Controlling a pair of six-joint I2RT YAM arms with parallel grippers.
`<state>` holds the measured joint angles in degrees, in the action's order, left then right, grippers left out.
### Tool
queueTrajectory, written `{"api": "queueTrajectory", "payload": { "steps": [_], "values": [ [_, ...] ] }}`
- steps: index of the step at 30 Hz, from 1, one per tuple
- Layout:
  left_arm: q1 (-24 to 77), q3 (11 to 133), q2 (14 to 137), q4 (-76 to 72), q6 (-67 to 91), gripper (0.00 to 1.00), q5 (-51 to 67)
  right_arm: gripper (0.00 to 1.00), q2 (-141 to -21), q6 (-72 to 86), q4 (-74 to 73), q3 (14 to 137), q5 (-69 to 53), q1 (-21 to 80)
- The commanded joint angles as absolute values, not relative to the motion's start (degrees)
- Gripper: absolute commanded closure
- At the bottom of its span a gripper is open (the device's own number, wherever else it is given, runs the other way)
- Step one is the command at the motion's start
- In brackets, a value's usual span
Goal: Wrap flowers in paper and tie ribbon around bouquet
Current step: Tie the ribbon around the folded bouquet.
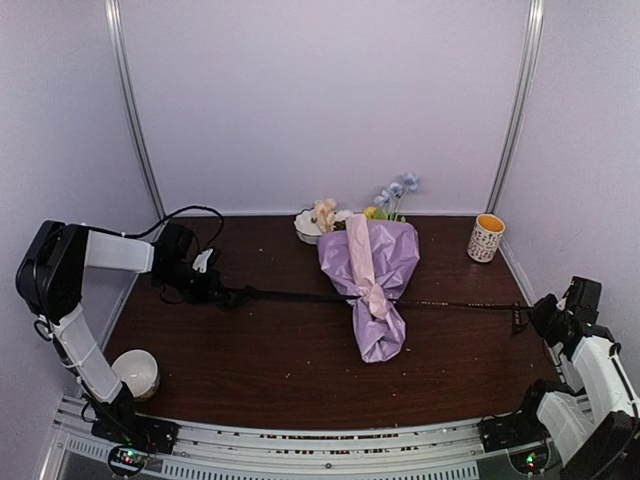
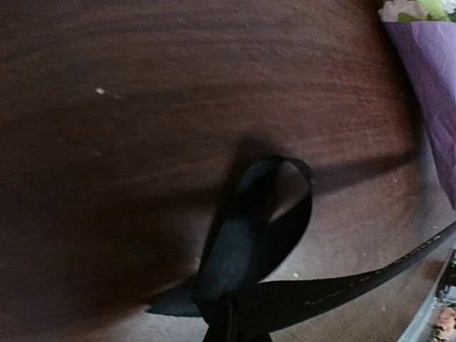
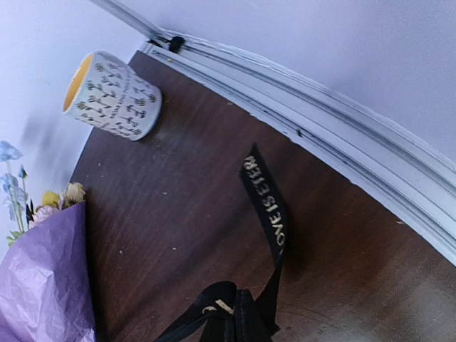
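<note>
Nearest the left wrist lens, the ribbon (image 2: pixel 249 242) gathers into a small loop and runs out of the lower edge of the frame, where the pincer's closed fingertips grip it. The overhead view shows the left pincer (image 1: pixel 228 295), at centre left, clamped on one end. The right pincer (image 1: pixel 526 318), at the right edge, is clamped on the other end, and a printed tail hangs loose above the surface (image 1: pixel 250 350) in the right wrist view. Between them the ribbon is drawn in a straight, taut line across the middle of the frame. It crosses the bouquet (image 1: pixel 372 285) at its pinched waist. Wrapping is judged complete: the paper (image 1: pixel 392 255) encloses the stems as a cone, and the flowers (image 1: pixel 396 192) show at the wide end toward the top of the frame. One peach bloom (image 1: pixel 324 212) of the bouquet shows in front of a white dish (image 1: pixel 306 230). Tying is judged under way, not finished. The waist appears cinched, but whether a knot is formed there cannot be told. Remaining: secure the knot or bow and let go of both ends. A patterned mug (image 1: pixel 486 238) at upper right and a white bowl (image 1: pixel 136 372) at lower left play no part.
</note>
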<state>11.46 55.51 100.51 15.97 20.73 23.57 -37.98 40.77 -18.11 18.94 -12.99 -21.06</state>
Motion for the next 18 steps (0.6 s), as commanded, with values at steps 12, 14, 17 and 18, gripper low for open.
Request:
{"api": "queueTrajectory", "payload": {
  "steps": [12, 14, 17, 18],
  "values": [
    [-0.2, 49.5, 95.2, 12.6, 30.4, 1.00, 11.4, 1.00, -48.7, 33.4, -14.6, 17.2, -2.9, -40.5],
    [-0.4, 49.3, 94.9, 12.5, 30.8, 1.00, 10.6, 1.00, -49.8, 32.9, -13.9, 16.8, -3.1, -41.2],
    [-0.6, 49.3, 94.7, 12.8, 30.6, 1.00, 10.5, 1.00, -51.3, 31.9, -13.1, 16.7, -3.4, -42.2],
    [-0.6, 49.3, 94.6, 12.9, 30.6, 1.00, 10.0, 1.00, -51.7, 31.8, -13.0, 16.9, -3.7, -42.5]
  ]
}}
